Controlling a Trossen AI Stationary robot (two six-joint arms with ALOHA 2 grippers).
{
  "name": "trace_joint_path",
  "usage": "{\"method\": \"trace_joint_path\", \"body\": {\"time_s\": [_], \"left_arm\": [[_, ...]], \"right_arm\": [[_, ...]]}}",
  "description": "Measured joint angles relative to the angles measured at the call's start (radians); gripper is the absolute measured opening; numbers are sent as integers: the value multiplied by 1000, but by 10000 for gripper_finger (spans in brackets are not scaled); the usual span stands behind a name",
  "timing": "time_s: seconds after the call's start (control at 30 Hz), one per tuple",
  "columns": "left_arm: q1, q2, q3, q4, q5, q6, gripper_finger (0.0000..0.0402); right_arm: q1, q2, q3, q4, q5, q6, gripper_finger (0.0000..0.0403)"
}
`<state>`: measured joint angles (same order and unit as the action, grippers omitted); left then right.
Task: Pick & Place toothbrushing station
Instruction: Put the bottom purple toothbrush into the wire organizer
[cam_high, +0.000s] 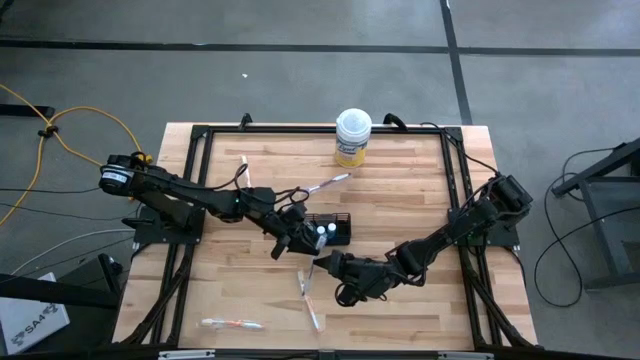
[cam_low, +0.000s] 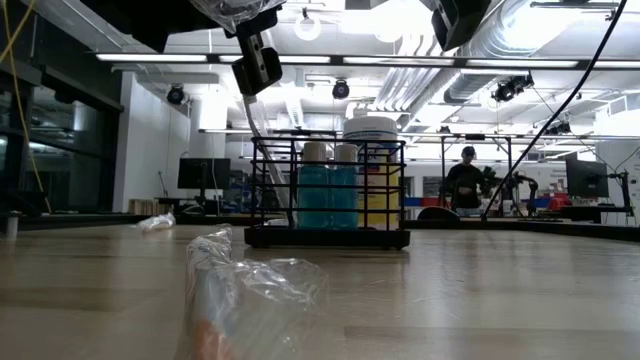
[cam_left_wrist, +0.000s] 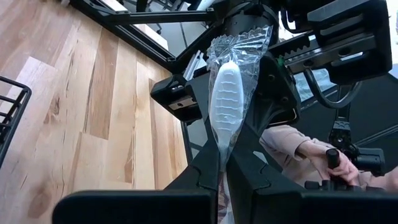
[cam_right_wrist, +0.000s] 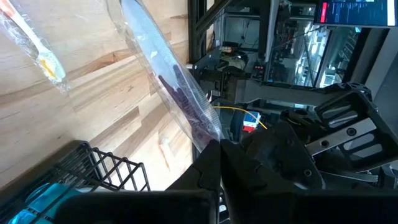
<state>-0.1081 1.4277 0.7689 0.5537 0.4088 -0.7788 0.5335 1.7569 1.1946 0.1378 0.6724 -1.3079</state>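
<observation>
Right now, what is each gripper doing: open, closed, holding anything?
Left gripper: closed on a wrapped toothbrush, beside the wire-mesh holder.
Right gripper: closed on the same wrapped toothbrush.

Wooden table (cam_high: 400, 200) — holder (cam_high: 335, 232), tub (cam_high: 352, 137), perhaps toothbrushes (cam_high: 232, 323).

The counter (cam_high: 400, 200) is pale wood in light and tan planks. The wire-mesh holder (cam_low: 328, 190) is black, holding teal tubes (cam_low: 328, 188) with white caps. The round tub (cam_high: 352, 137) is yellow under a white lid. A cable (cam_high: 70, 128) on the floor is yellow.
</observation>
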Motion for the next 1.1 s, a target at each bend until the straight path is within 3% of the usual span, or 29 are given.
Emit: {"method": "trace_joint_path", "body": {"time_s": [0.97, 1.1], "left_arm": [[1, 0, 0, 2, 5, 1, 3], [1, 0, 0, 2, 5, 1, 3]], "right_arm": [[1, 0, 0, 0, 2, 52, 3], [1, 0, 0, 0, 2, 52, 18]]}}
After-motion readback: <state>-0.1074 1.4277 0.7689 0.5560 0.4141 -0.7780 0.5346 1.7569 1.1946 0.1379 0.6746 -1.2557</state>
